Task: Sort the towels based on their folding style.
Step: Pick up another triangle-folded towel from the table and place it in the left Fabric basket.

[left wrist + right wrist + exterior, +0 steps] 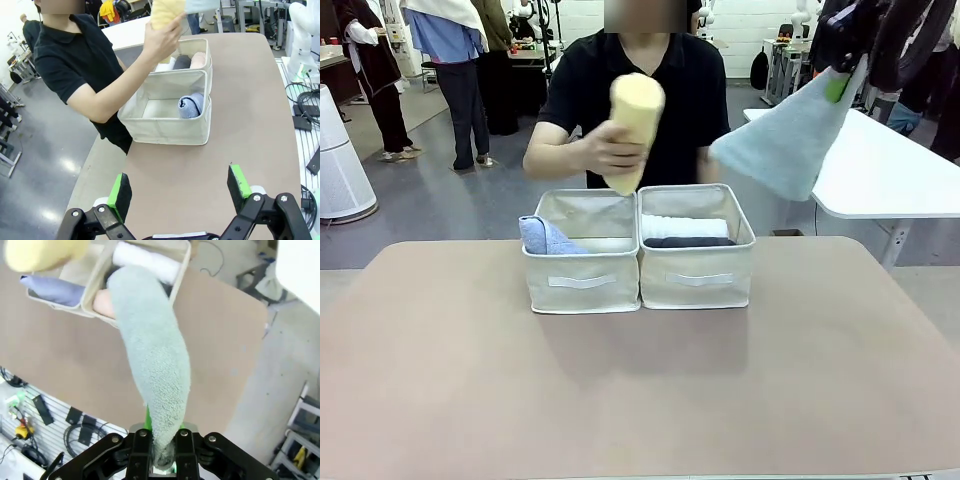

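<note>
Table [640,400] | right tool [162,439] grips grey-teal towel [785,140] | hand [608,152] holds yellow towel [636,108]

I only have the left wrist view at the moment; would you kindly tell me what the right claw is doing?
Observer: The right claw is shut on the narrow end of a grey-teal towel, which hangs from it.
Operator: Thank you. Where is that towel relative to the bins?
Observer: In the front view it hangs in the air, above and to the right of the bin holding the rolled towels. It is not in either bin.
Operator: My view cuts off the yellow towel. How is it folded?
Observer: The yellow towel is a rolled cylinder. The person's hand holds it upright above the bins.
</note>
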Robot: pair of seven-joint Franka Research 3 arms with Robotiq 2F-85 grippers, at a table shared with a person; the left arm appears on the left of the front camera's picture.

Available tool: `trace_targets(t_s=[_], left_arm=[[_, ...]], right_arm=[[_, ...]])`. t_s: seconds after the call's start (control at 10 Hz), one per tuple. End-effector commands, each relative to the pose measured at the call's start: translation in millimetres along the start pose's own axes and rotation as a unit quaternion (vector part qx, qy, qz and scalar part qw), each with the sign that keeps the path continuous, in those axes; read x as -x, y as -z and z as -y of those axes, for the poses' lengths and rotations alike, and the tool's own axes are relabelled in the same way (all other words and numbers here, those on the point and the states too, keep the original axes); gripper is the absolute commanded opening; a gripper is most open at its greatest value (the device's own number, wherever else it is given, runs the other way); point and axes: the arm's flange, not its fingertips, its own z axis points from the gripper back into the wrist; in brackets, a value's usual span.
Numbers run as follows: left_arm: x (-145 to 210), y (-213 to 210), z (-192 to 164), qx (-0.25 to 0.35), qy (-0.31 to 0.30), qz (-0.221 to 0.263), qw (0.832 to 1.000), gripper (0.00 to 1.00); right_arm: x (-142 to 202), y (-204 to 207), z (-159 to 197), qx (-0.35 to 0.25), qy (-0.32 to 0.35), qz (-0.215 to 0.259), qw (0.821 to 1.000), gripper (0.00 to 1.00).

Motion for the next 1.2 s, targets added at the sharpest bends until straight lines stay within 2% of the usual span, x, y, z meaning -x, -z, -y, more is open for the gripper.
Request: trace_targets(t_s=[0.0,0.1,0.2,0.3,0.4,0.6,1.1], left_arm=[[-1.0,-1.2,1.4,0.0,0.002,0.004,1.0,1.0],[-1.0,-1.2,1.4,0.0,0.002,0.004,1.0,1.0],[-1.0,-1.2,1.4,0.0,0.002,0.004,1.0,1.0],[-1.0,-1.2,1.4,0.0,0.002,0.004,1.0,1.0],[-1.0,-1.2,1.4,0.0,0.002,0.004,1.0,1.0],[-1.0,-1.2,1.4,0.0,0.002,0.004,1.0,1.0],[-1.0,-1.2,1.4,0.0,0.002,0.004,1.0,1.0]], right_arm=[[31.2,9.6,49.3,0.031,0.037,0.005,0.999,0.0],[81.5,2.9,100.1,0.063,0.085,0.008,0.994,0.0],[138.4,-12.3,143.1,0.065,0.134,0.033,0.988,0.0],[184.3,-22.8,162.2,0.075,0.17,0.064,0.981,0.0],[217.6,-27.8,166.0,0.1,0.185,0.088,0.974,0.0],[233.2,-26.7,161.0,0.127,0.194,0.091,0.969,0.0],[211.7,-23.3,157.1,0.128,0.184,0.077,0.972,0.0]])
